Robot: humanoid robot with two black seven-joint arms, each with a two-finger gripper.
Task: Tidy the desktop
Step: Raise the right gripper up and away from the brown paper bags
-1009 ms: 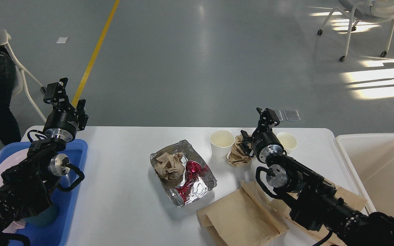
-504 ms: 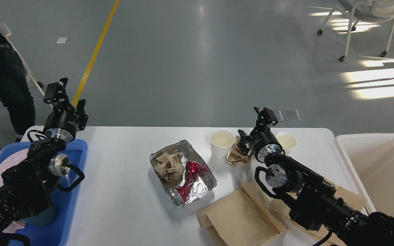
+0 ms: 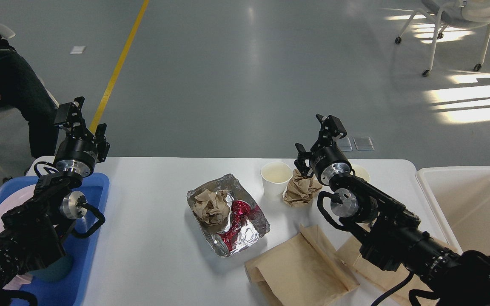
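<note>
Desktop surface (image 3: 151, 238) cluttered; right gripper (image 3: 317, 136), jaws spread and empty, is rising away from the crumpled paper (image 3: 301, 189).

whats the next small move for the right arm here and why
Probably keep raising the right tool away from the crumpled brown paper ball beside the white paper cup. The tool is moving up open, well above the table, holding nothing, and the ball lies loose on the white desktop, near the off-white plastic bin.

A foil tray (image 3: 245, 231) is sitting mid-surface holding crumpled brown paper (image 3: 212, 207) and a red wrapper (image 3: 238, 211). A paper cup (image 3: 275, 180) is standing beside another paper wad (image 3: 299, 191), brown bags (image 3: 300, 267) lying nearby.
</note>
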